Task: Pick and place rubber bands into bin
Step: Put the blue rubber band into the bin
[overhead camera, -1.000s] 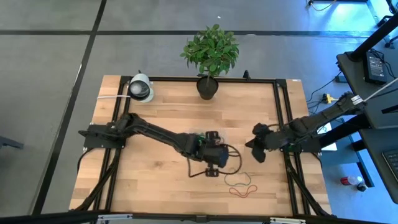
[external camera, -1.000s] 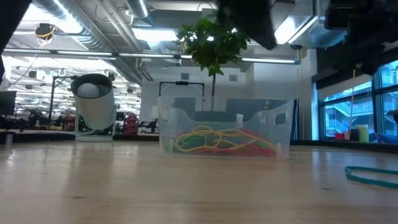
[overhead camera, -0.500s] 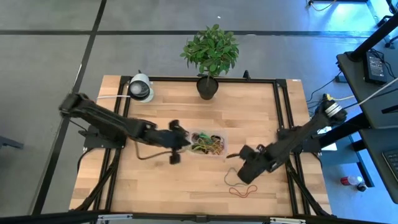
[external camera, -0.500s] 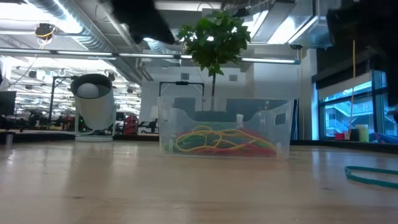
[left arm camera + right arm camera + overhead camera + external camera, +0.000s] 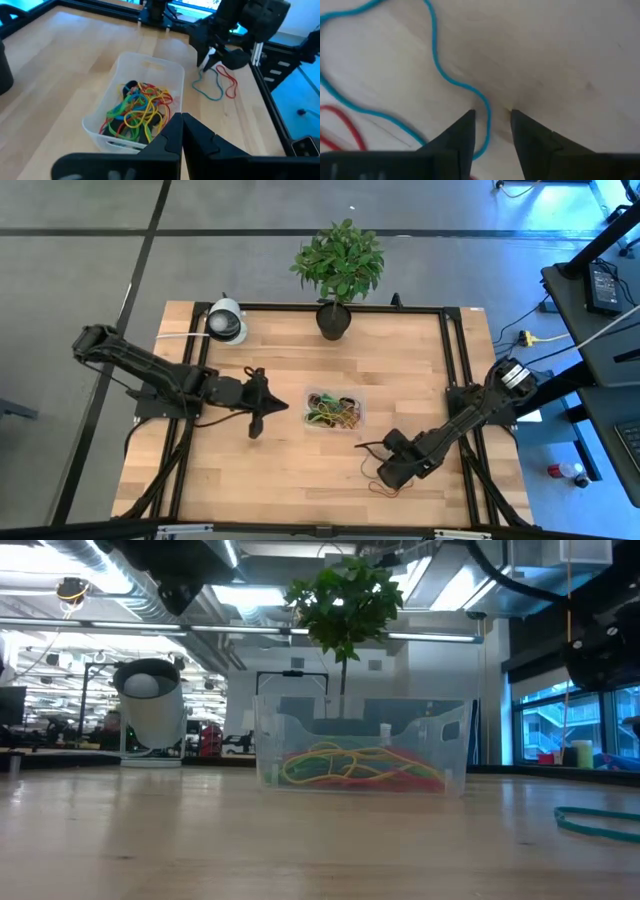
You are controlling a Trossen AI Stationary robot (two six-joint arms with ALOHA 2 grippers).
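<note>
Left gripper (image 5: 262, 402): fingers pressed together, holding nothing, hovering left of the bin (image 5: 335, 410). White dome camera (image 5: 227, 322) at far left of the table (image 5: 400, 360); potted plant (image 5: 339, 265) at far edge, centre. Clear bin mid-table holds a tangle of rubber bands (image 5: 136, 110): yellow, green, red. Right gripper (image 5: 491, 118): down at the tabletop, near right, fingers spread either side of the blue rubber band (image 5: 451, 80). Red rubber band (image 5: 227, 82) just beside it
</note>
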